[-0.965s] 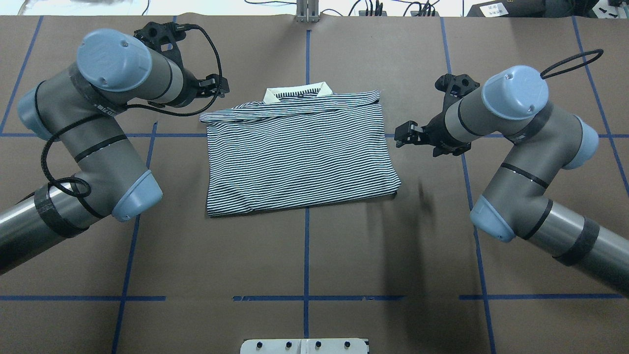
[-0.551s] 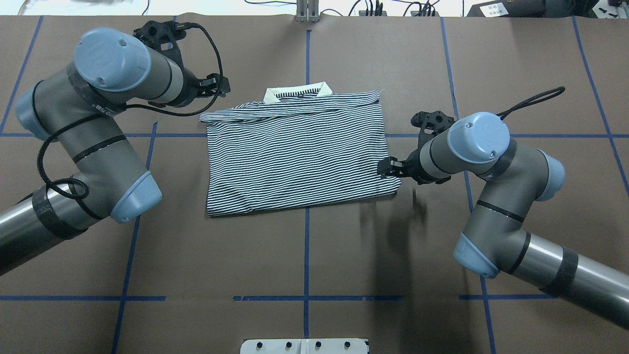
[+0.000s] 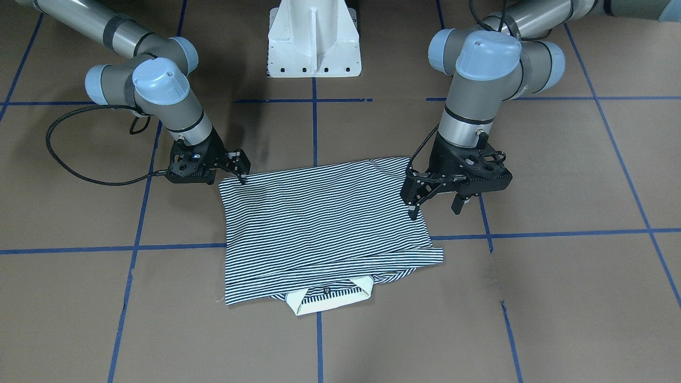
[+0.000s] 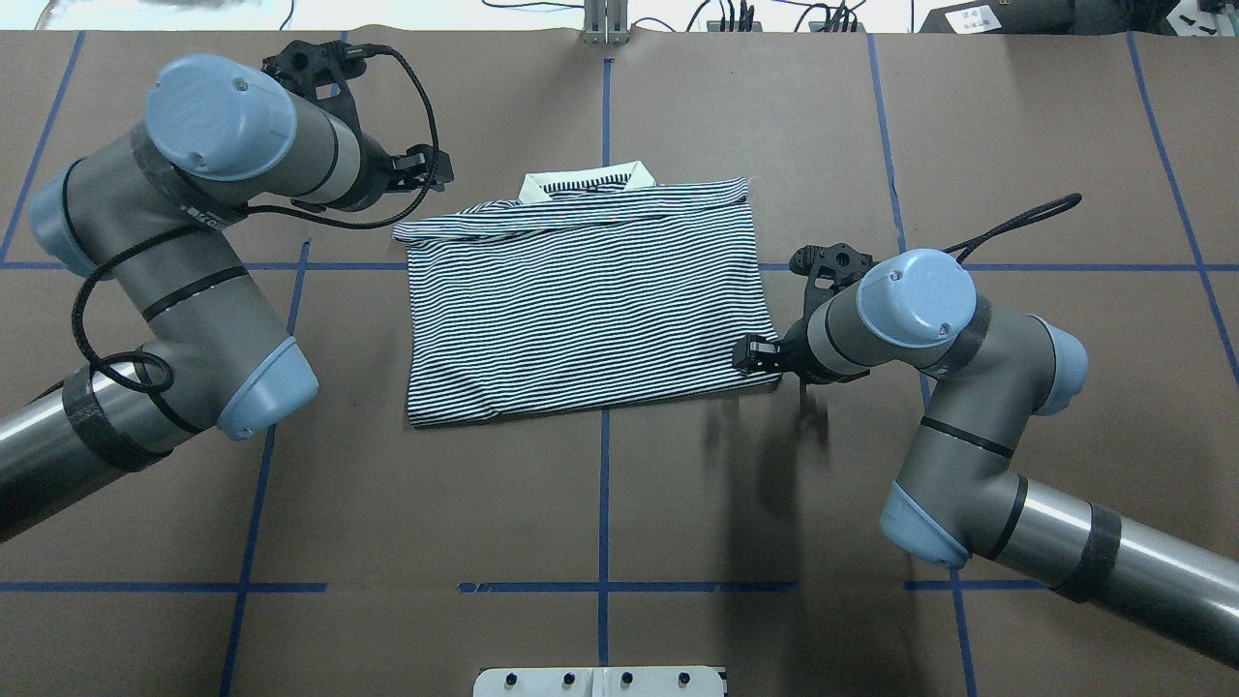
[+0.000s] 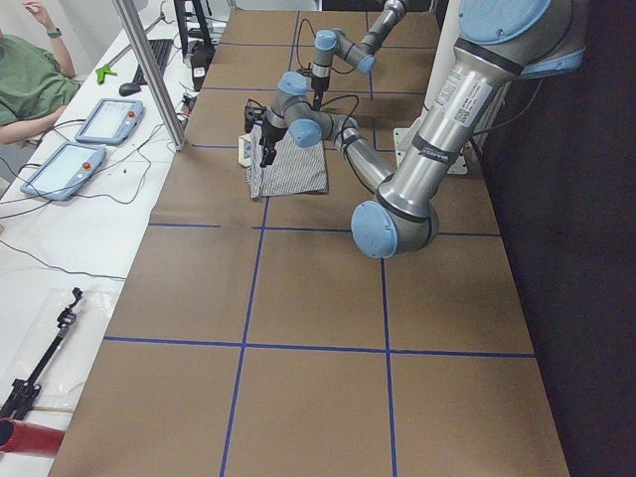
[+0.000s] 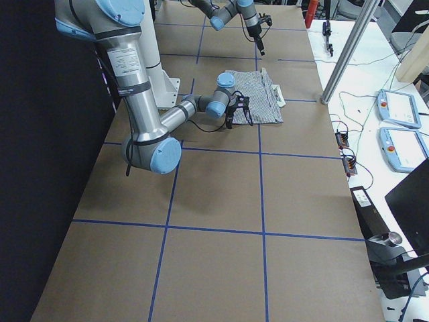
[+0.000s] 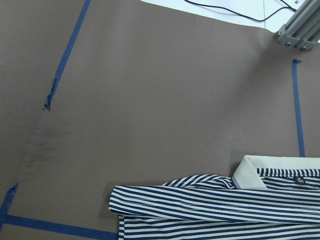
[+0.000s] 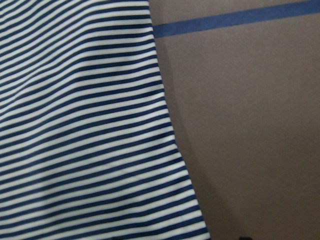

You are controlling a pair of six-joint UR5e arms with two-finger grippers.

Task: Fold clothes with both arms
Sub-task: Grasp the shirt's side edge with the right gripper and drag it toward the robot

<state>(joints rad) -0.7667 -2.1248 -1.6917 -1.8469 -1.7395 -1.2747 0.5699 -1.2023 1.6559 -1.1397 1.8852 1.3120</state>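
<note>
Right gripper is low at the table, and its fingertips are at the near-right corner of the polo shirt. Its jaws look wide apart to us, with no cloth between them yet. The right wrist view shows only the striped edge beside the bare brown surface, very close. We judge from this that the hand is just above the fabric or touching it, and we cannot tell which.

The shirt lies flat in the middle of the table, already folded to a rough rectangle. Its cream collar is on the far side from the robot. Its long axis runs across the table, from one arm to the other. From the right gripper the cloth spreads inward, toward the left arm, and away from the robot. We think the coming move is a pinch on this corner, and the right arm is clearly the nearer one for it.

The right arm is bent sharply at the elbow, with the wrist turned inward and down. The left gripper hangs higher, jaws apart and empty. It is just beyond the far-left corner of the shirt and does not touch it. Its wrist view looks down on that corner and the collar from well above.
</note>
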